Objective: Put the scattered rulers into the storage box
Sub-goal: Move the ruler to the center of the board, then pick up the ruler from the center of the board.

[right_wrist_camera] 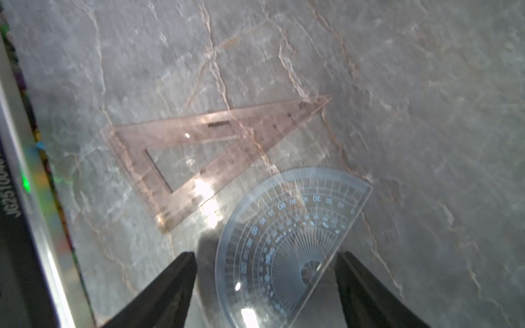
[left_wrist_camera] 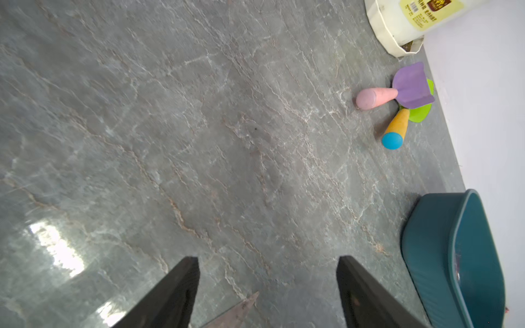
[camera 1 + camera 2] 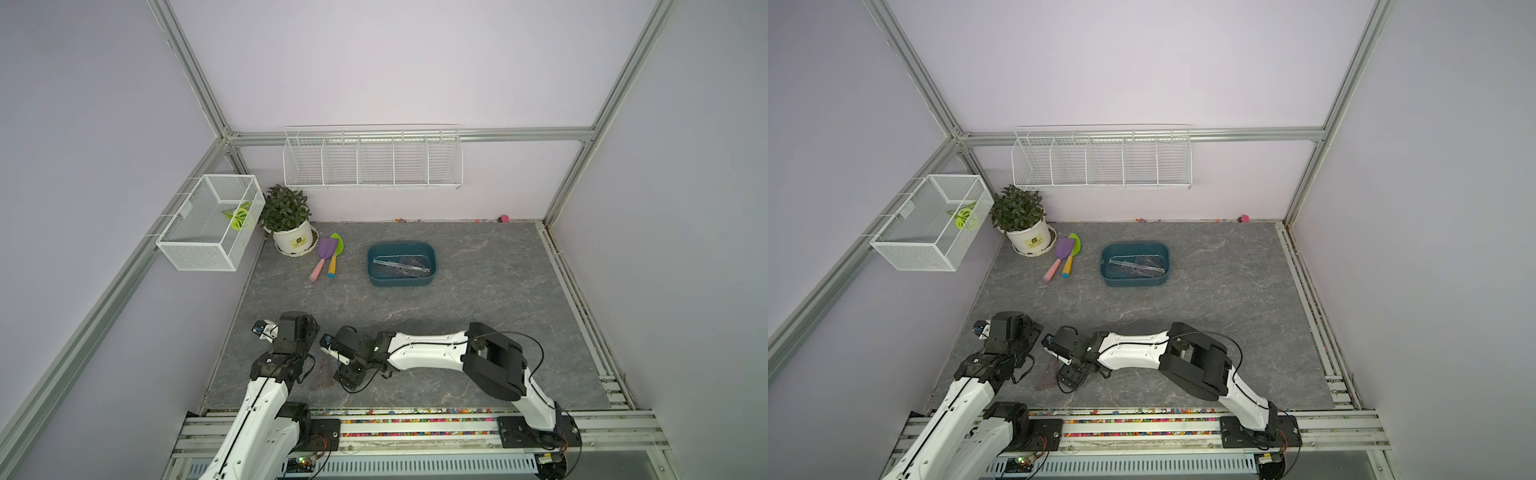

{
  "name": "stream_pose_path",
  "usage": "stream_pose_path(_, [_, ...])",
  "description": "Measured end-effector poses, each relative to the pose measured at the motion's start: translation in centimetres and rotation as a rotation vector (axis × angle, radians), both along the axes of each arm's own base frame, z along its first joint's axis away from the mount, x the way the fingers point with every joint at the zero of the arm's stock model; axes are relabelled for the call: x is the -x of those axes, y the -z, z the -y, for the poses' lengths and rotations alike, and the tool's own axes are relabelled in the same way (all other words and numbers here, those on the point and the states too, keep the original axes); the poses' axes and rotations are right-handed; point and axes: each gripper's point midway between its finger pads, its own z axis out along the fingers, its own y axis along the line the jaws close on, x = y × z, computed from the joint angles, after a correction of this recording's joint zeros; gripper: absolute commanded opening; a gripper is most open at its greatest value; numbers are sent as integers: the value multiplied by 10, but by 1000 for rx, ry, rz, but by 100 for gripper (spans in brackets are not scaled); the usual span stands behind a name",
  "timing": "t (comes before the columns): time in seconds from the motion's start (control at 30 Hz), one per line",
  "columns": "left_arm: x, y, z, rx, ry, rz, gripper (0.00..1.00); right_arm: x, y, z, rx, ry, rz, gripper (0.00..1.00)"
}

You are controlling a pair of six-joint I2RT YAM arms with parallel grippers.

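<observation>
Lying on veined grey tabletop (image 1: pixel 426 113): clear half-round protractor (image 1: pixel 284 241) beside pinkish triangle (image 1: pixel 216 125).

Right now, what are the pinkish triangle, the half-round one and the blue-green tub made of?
The pinkish triangle: probably thin clear plastic, glossy; the marbled table shows through it. The half-round protractor: likely the same, bluish; light glints on it. The tub: looks like solid teal plastic, smooth, with a moulded rim.
</observation>
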Motion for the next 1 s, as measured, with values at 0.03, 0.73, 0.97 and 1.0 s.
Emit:
stream_pose_path(0.03, [-1, 0, 1, 1, 5, 2, 81, -2, 0, -1, 0, 3, 7, 70])
stream_pose_path(0.73, [-14, 25, 66, 138, 330, -17, 72, -72, 4, 94, -42, 346, 44, 50])
stream_pose_path(0.97, [-8, 25, 116, 153, 533, -34, 72, -78, 0, 120, -77, 426, -8, 52])
stream_pose_path(1.0, [-9, 23, 122, 156, 559, -29, 72, -76, -1, 123, -83, 431, -27, 53])
